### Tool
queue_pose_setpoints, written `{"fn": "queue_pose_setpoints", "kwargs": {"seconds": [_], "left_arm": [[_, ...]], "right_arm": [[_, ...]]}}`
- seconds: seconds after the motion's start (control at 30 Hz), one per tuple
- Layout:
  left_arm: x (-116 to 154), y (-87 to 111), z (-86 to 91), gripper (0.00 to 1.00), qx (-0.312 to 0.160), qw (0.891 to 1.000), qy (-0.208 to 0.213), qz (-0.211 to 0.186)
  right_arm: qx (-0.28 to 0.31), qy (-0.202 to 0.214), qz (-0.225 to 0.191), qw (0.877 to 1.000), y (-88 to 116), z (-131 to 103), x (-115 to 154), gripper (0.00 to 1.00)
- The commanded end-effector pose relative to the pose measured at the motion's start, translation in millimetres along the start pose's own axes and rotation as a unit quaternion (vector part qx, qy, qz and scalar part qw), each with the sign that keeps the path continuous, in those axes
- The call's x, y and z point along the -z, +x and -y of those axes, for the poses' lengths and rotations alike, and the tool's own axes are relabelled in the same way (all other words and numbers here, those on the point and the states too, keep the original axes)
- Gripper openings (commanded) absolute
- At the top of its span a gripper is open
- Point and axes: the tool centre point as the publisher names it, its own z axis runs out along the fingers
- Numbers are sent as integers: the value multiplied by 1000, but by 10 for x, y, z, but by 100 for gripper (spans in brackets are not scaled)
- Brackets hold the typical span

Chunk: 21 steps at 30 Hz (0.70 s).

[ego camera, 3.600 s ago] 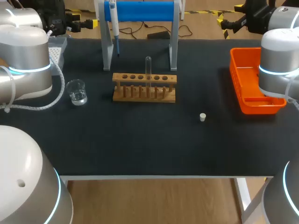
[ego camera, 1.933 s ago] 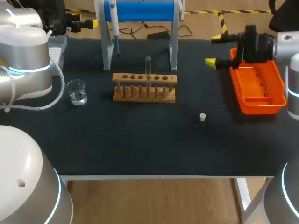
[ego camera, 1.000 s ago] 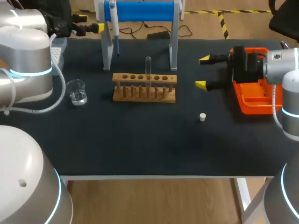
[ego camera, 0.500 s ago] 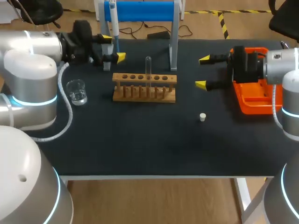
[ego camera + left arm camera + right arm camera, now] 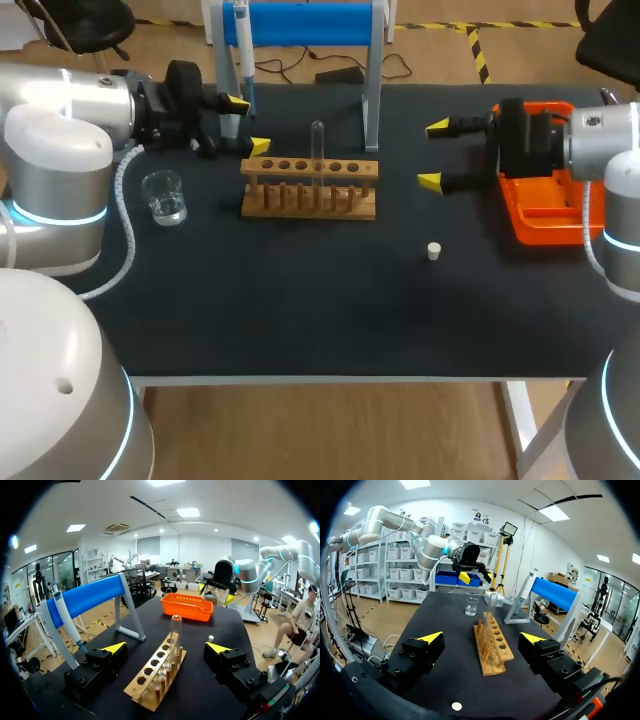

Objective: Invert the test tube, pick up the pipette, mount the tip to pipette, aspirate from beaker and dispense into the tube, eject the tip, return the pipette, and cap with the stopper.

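While both arms hang over the black table (image 5: 300, 310), neither one has hold of anything. The left gripper (image 5: 248, 124) has its yellow-tipped fingers spread wide, nothing between them, and it sits just off the end of the wooden rack (image 5: 309, 187). From its wrist cam the rack runs straight out ahead of it, and the test tube (image 5: 317, 140) stands upright in one of the middle holes, lined up with the gap between the fingers but well ahead of them. The end of the tube that's on top looks rounded, as far as I can tell.

The pipette (image 5: 243, 50) hangs on the blue-barred stand (image 5: 305, 22), just beside the left gripper's outer finger, not touching it. The beaker (image 5: 164, 197), with a little clear liquid in it, sits on the table near that gripper, back toward its arm.

The right gripper (image 5: 434, 154) is spread open too, empty, and well apart from the rack's other end, facing it, so the tube is ahead of this one as well. The little white stopper (image 5: 434, 251) lies on the table near the right gripper, ahead of it and lower down. The orange tray (image 5: 530, 215) is right behind that gripper, under its wrist.
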Motion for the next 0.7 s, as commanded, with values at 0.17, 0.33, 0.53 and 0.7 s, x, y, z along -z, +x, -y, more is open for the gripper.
{"fn": "queue_pose_setpoints", "kwargs": {"seconds": [0.17,0.33,0.53,0.7], "left_arm": [[3,-33,5,100,2,1000,3,-6],[3,-33,5,100,2,1000,3,-6],[3,-33,5,100,2,1000,3,-6],[3,-33,5,100,2,1000,3,-6]], "right_arm": [[0,0,1,1000,8,3,7,100],[0,0,1,1000,8,3,7,100],[0,0,1,1000,8,3,7,100],[0,0,1,1000,8,3,7,100]]}}
